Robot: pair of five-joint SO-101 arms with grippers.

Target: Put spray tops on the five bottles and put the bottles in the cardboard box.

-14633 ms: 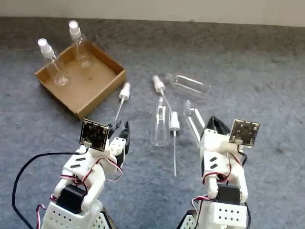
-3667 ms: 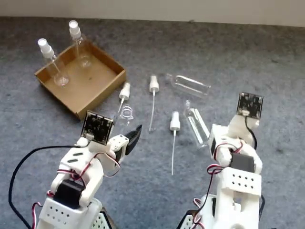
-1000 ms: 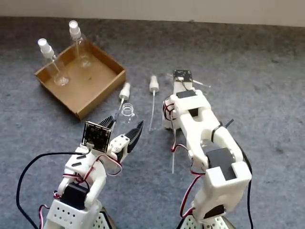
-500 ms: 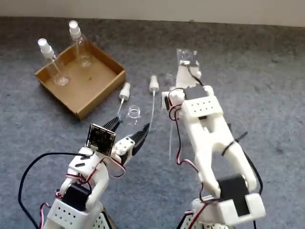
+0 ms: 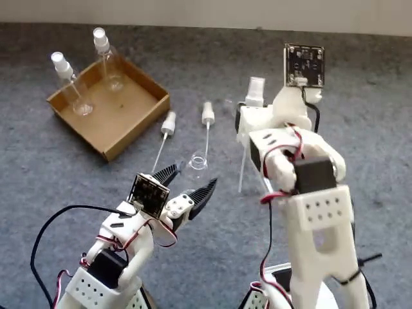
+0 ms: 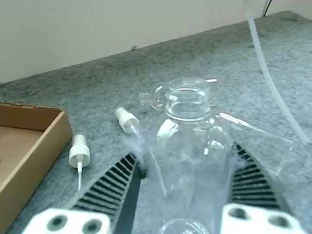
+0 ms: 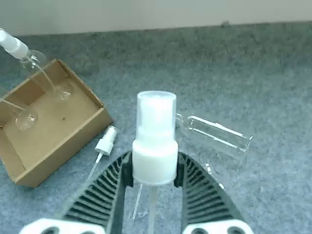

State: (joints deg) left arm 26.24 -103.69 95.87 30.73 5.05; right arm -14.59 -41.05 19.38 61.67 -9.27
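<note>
Loose spray top (image 5: 168, 122) just right of the cardboard box (image 5: 138, 129)

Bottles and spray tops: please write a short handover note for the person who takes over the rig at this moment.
Left pincer: shut on an upright open bottle.
Right pincer: shut on a spray top, held up apart from that bottle.
Done: two capped bottles stand in the cardboard box.
Loose on the table: two spray tops and two open bottles lying down.
To do: cap the held bottle, cap the rest, box them all.
</note>
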